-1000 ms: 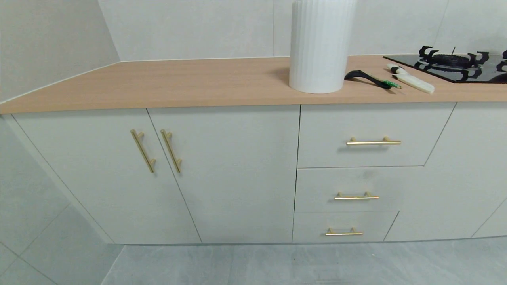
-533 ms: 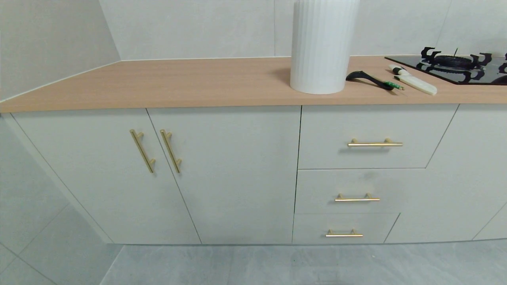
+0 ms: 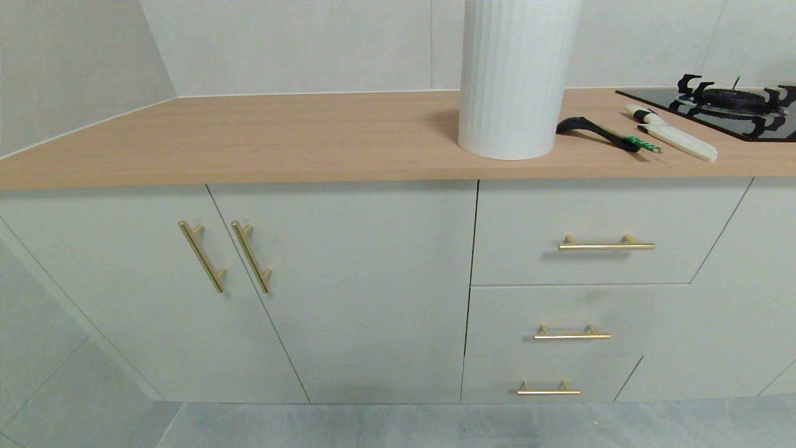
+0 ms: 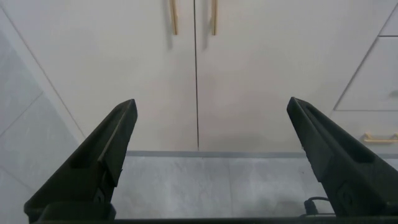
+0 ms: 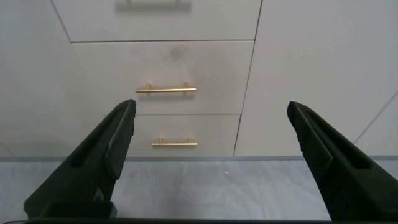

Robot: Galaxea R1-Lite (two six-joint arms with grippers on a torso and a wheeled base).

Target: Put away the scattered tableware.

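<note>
Two pieces of tableware are recorded on the worktop point(image 3: 280, 134): one black spoon point(image 3: 600, 132) with a green-banded handle, and one white knife point(image 3: 675, 138). Both lie near the front edge towards the right end, between one white ribbed canister point(image 3: 513, 81) and one hob point(image 3: 715, 112). The spoon bowl is just beside the canister. The knife lies just beyond the spoon, near it but apart. Their long axes run almost parallel, slanting from the back towards the front edge and the right end.

The left end effector point(image 4: 209, 107) is seen spread wide and empty, held low before the two doors point(image 4: 112, 68). The right end effector point(image 5: 209, 107) is likewise spread wide and empty, held low before the drawers point(image 5: 186, 68), of which three are counted.

The tableware is therefore judged to lie above both end effectors and off to the right of the left one only. The right arm is judged the nearer, and a reach up over the front edge is judged necessary.
</note>
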